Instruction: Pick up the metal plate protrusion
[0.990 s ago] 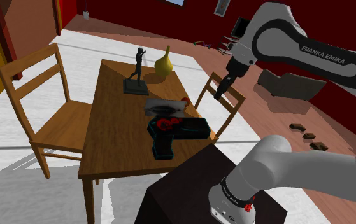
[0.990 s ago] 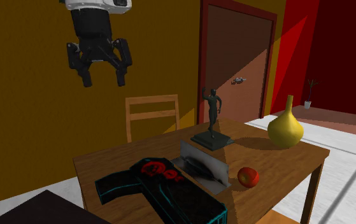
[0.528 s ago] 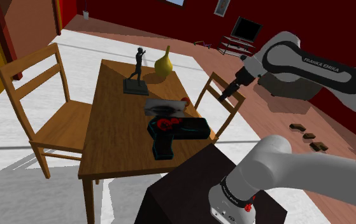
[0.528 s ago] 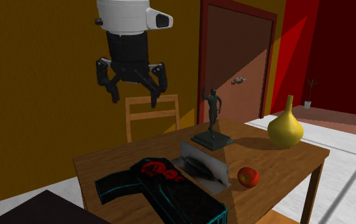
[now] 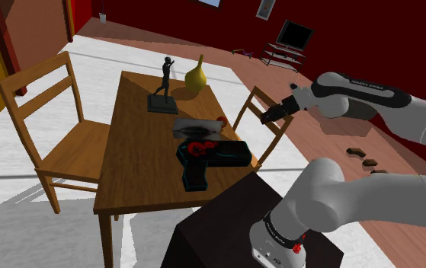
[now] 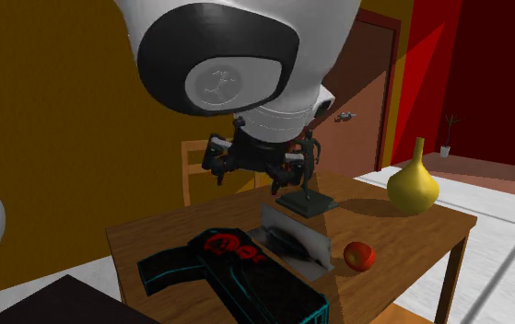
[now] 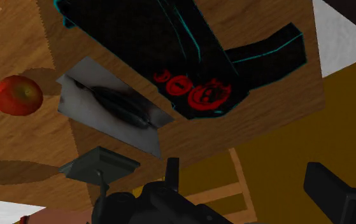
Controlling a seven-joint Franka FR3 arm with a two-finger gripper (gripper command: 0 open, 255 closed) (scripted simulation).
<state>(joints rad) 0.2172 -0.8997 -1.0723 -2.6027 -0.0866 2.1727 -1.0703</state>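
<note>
Claw [image 6: 249, 177] released: black fingers [image 7: 332, 188] stand well apart w/ nothing between them; it hangs in the air on the white arm [image 5: 363, 99], not touching anything. In the shoulder view the claw [image 5: 274, 116] sits off the table's [image 5: 139, 167] right edge, over the back of a wooden chair [image 5: 257, 93], well apart from the tabletop items. In the second exterior view it hovers above the table's [image 6: 154, 241] far side, in front of a chair back [image 6: 198, 149] and partly covering the dark statuette [image 6: 309, 198].

Metal plate [image 5: 196, 128] lies on the table near the middle; grey, shiny, w/ a dark raised ridge along it, clearest in the wrist view [image 7: 116, 114]. Its neighbours:
- Black device w/ cyan edges and red marks [image 5: 207, 156] is just beside the plate, on the stand's [image 5: 219, 244] side.
- Red apple [image 5: 221, 119] is just beside the plate's other end.
- Statuette [image 5: 161, 87] is further along the table, w/ a yellow gourd-shaped vase [image 5: 196, 76] next to it.

Second exterior view has the same group: plate [image 6: 292, 241] between device [image 6: 237, 276] and statuette, apple [image 6: 359, 256] near its right end, vase [image 6: 413, 187] beyond. One side of the plate seems raised there; can't tell how steeply.

Wrist view looks along the claw onto the plate, apple [image 7: 17, 95], device [image 7: 189, 57] and the statuette's base [image 7: 100, 167].
</note>
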